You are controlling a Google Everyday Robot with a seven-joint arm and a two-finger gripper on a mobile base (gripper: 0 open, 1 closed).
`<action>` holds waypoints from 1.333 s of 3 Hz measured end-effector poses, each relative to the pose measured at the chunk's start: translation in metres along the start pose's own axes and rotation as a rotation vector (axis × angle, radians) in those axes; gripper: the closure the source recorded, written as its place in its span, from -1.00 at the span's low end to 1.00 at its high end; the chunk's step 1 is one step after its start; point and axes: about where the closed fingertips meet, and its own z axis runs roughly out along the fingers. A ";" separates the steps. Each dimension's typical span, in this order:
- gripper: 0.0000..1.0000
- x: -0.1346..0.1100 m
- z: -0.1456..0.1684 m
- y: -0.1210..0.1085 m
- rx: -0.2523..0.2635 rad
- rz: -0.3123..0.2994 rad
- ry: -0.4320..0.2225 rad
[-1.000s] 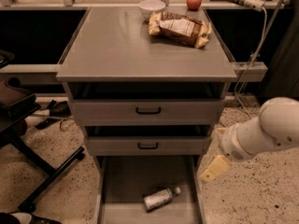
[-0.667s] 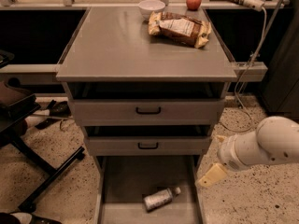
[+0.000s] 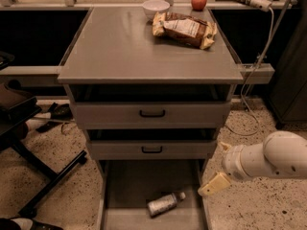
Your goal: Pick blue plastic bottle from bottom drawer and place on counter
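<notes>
The blue plastic bottle [image 3: 164,203] lies on its side on the floor of the open bottom drawer [image 3: 134,183], white cap pointing right. My gripper [image 3: 212,185] hangs at the end of the white arm [image 3: 268,159], just outside the drawer's right wall, above and to the right of the bottle and apart from it. It holds nothing that I can see. The grey counter [image 3: 129,47] is the top of the cabinet, well above the gripper.
A yellow-brown snack bag [image 3: 184,28], a white bowl [image 3: 156,6] and a red apple [image 3: 198,1] sit at the counter's back right. Two shallower drawers with black handles [image 3: 152,113] are above the bottom drawer. A chair base [image 3: 43,176] stands left; a cable [image 3: 254,66] hangs right.
My arm and gripper have lowered and shifted slightly left, closer to the bottom drawer's right wall. The bottle has not moved.
</notes>
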 end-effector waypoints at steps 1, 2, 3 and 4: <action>-1.00 0.014 0.026 0.001 -0.017 -0.011 0.001; -1.00 0.043 0.079 0.008 -0.023 -0.045 0.016; -1.00 0.062 0.125 0.014 0.020 -0.041 -0.006; -1.00 0.068 0.162 0.013 0.070 -0.017 -0.057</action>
